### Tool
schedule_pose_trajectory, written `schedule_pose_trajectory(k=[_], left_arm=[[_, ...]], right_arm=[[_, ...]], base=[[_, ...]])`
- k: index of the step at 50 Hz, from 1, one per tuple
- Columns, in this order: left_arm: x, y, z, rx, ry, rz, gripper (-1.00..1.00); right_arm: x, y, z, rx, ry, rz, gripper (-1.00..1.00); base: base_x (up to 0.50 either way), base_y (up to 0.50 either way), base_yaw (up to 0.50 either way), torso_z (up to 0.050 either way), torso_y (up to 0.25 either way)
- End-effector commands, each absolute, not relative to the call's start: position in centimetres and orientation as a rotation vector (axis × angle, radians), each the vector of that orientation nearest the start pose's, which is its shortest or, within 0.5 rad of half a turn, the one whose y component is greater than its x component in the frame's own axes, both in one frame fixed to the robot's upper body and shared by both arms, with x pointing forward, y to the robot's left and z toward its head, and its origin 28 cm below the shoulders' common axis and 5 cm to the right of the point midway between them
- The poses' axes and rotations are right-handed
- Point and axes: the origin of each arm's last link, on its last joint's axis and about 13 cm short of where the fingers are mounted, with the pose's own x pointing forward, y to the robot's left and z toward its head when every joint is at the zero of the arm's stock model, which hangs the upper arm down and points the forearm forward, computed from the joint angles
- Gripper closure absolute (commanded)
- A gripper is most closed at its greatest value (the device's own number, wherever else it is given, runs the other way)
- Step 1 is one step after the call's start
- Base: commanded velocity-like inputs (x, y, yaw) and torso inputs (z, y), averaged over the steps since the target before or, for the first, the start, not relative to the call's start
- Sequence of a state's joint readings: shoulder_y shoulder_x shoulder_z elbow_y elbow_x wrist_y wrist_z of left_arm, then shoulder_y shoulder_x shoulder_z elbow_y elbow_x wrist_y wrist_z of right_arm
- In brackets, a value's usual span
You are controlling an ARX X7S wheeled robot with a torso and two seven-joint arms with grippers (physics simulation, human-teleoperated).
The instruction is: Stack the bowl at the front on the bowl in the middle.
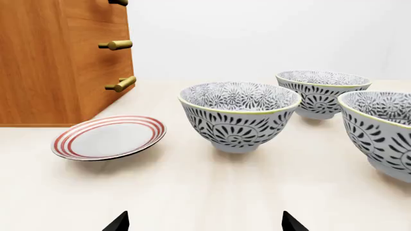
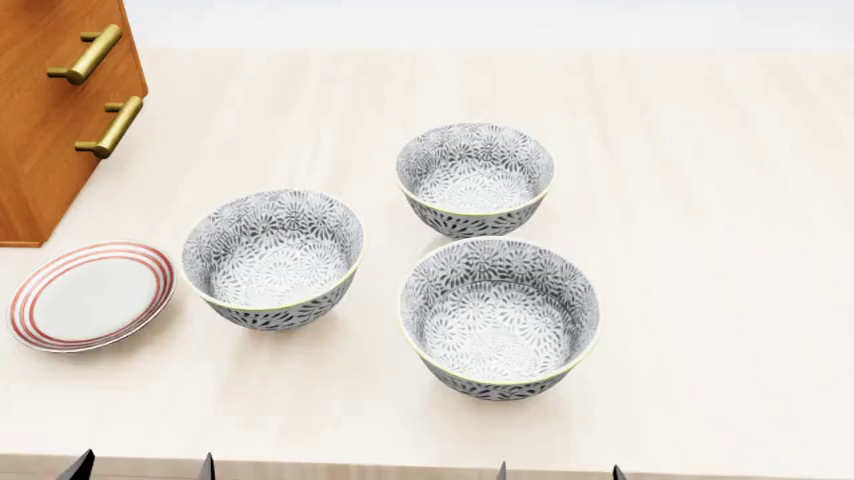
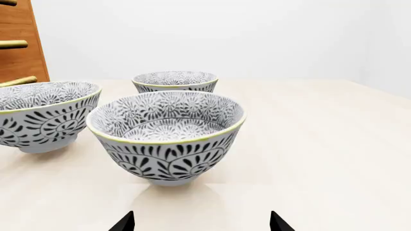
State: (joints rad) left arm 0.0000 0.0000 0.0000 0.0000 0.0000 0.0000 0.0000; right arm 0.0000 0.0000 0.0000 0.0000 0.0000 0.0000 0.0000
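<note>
Both your grippers, right gripper [image 3: 201, 222] and left gripper [image 1: 205, 222], sit spread and empty; the right faces the bowl at the front [image 2: 501, 318] for lifting.

We saw three glazed ceramic bowls, the front one [image 2: 501, 318] faintly glossy. The plate [image 2: 91, 296] looked smooth and glazed too. The table [image 2: 721, 200] was pale, matt wood; the cabinet [image 2: 54, 110] warm-toned wood with perhaps brass handles [image 2: 108, 127].
</note>
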Motion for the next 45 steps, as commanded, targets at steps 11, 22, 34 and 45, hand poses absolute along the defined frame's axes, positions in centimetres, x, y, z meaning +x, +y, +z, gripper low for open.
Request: schedule_pose_trajectory(k=[11,22,34,45], left_arm=[[21.3,20.5,1.4,-0.001,0.003,0.004,-1.00],[24.2,21.0,13.3,-0.067,-0.059,-0.026,-1.00],[24.7,20.8,19.6,-0.060,-0.212,-0.016,-1.00],[24.8,20.9,18.8,-0.042,-0.214,-0.012,-1.00]], right_arm=[[20.1,-9.6,1.3,-0.043,-0.005,0.008,-1.00],[21.5,-11.1,12.8,-0.056,-0.049,-0.015,-1.00],[22.2,-11.8,19.3,-0.096,-0.110,-0.049,-1.00],[22.1,-11.8,19.5,-0.117,-0.134,-0.094,-1.00]], base=[[0.00,0.00,0.00,0.000,0.000],[0.00,0.00,0.00,0.000,0.000],[0.00,0.00,0.00,0.000,0.000],[0.00,0.20,0.00,0.000,0.000]])
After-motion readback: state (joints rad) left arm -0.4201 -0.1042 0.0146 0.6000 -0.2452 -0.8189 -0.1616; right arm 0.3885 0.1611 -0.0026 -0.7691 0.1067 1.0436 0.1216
